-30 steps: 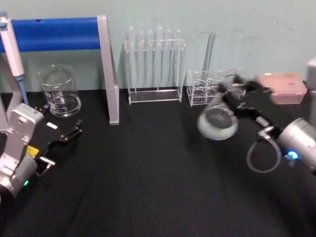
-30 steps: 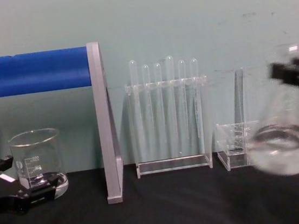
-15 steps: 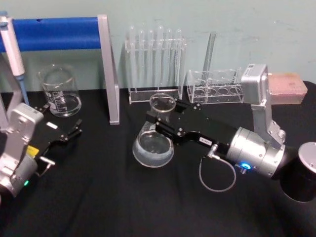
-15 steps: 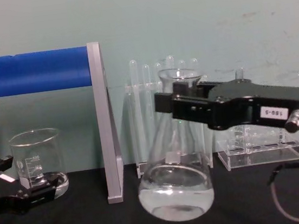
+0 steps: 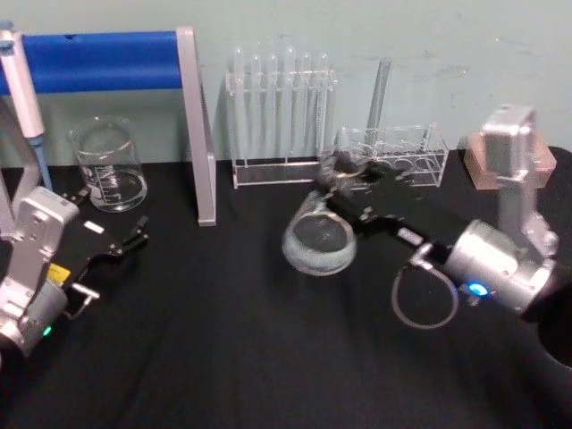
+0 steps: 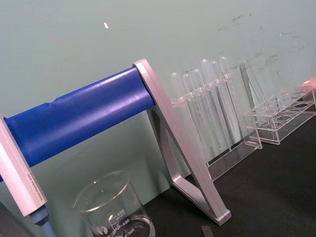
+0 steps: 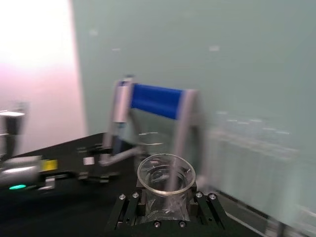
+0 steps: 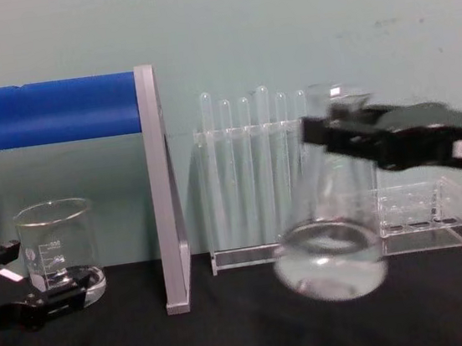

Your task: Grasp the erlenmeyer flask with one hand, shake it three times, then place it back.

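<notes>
Between the jaws of the right gripper (image 5: 342, 184) (image 8: 337, 129) (image 7: 166, 210) sits the neck of the one erlenmeyer flask (image 5: 319, 239) (image 8: 329, 254) (image 7: 166, 175), clamped just under its rim. Its wide base hangs tilted below the jaws, over the black table (image 5: 223, 349). Behind the jaws stand one test-tube rack (image 5: 280, 116) holding six tubes and one low rack (image 5: 393, 159). Well off to their left are one beaker (image 5: 107, 165) and the left gripper (image 5: 136, 232), its jaws fully open.

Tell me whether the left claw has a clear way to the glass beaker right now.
Probably yes. The left claw sits open just short of the beaker, with bare black table between them; the right claw, holding the erlenmeyer flask, is far off.
</notes>
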Controlling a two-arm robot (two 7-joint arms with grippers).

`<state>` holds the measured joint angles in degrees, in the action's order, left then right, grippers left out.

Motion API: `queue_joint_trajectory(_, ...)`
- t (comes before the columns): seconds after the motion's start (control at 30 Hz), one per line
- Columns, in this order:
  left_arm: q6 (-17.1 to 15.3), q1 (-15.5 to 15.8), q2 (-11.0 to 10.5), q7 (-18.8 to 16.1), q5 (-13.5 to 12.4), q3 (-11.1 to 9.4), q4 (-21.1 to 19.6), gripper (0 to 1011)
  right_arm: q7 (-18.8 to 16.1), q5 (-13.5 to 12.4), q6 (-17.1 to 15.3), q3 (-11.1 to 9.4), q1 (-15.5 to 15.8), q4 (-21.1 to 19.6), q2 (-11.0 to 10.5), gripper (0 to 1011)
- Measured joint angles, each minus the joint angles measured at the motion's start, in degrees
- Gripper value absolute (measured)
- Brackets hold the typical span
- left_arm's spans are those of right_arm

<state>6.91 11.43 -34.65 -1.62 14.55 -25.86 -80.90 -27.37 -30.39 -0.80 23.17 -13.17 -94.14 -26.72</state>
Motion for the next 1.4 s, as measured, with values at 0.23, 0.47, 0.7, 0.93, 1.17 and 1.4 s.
queue_joint_trajectory(0.23,0.0,0.0,0.0,0.0,0.0,0.0,0.0,1001,8.8,1.0,0.8,-7.2,4.9,-2.3,-1.3,449)
queue_joint_trajectory(0.47,0.0,0.0,0.0,0.0,0.0,0.0,0.0,1001,16.5,2.4,0.6,-14.7,10.6,-5.0,-1.9,449)
queue_joint_trajectory(0.7,0.0,0.0,0.0,0.0,0.0,0.0,0.0,1001,19.1,3.3,0.2,-18.0,13.1,-6.1,-1.3,449)
queue_joint_trajectory(0.93,0.0,0.0,0.0,0.0,0.0,0.0,0.0,1001,17.4,4.0,-0.5,-17.1,12.1,-5.9,-0.4,449)
queue_joint_trajectory(1.17,0.0,0.0,0.0,0.0,0.0,0.0,0.0,1001,11.3,4.5,-1.3,-12.4,8.6,-4.5,0.9,449)
queue_joint_trajectory(1.4,0.0,0.0,0.0,0.0,0.0,0.0,0.0,1001,1.7,4.2,-1.6,-4.4,3.7,-2.5,1.7,449)
